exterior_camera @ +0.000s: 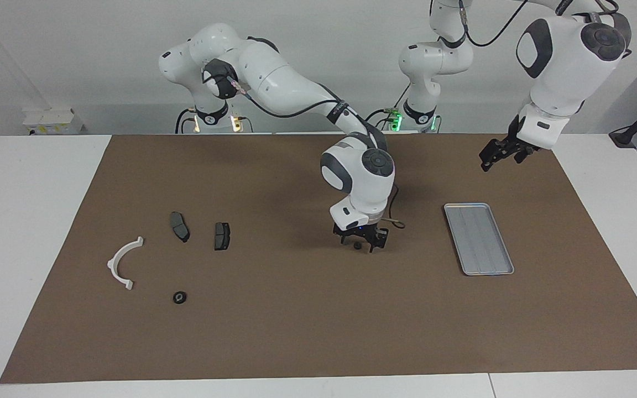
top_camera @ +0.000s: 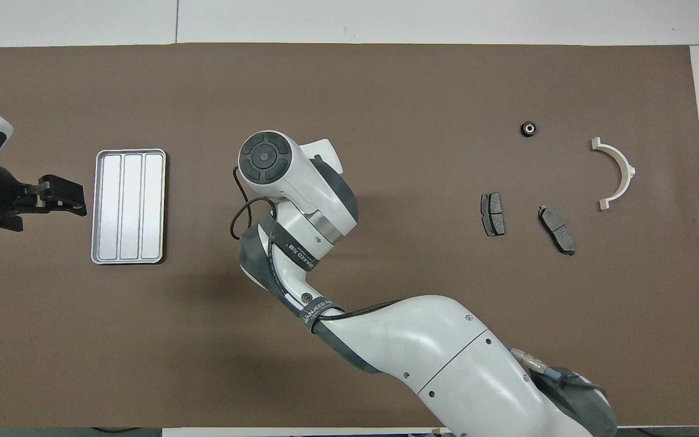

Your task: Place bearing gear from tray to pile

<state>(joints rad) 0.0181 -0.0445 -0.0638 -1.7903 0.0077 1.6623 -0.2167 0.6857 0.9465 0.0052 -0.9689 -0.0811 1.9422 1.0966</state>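
Note:
My right gripper [exterior_camera: 358,244] hangs low over the mat between the tray and the pile, starting to close on a small black bearing gear [exterior_camera: 357,245]. In the overhead view the right wrist [top_camera: 264,156] hides both. The silver-grey ridged tray [exterior_camera: 479,237] lies toward the left arm's end of the table with nothing on it; it also shows in the overhead view [top_camera: 128,206]. The pile holds a white half-ring bracket [exterior_camera: 122,262], two dark brake pads [exterior_camera: 179,225] [exterior_camera: 222,235] and another black bearing gear [exterior_camera: 179,297]. My left gripper [exterior_camera: 485,161] [top_camera: 76,199] waits open in the air beside the tray.
A brown mat [exterior_camera: 296,320] covers most of the white table. The right arm's forearm [top_camera: 422,352] stretches low across the mat from the robots' end. A thin cable loop [exterior_camera: 396,223] hangs by the right wrist.

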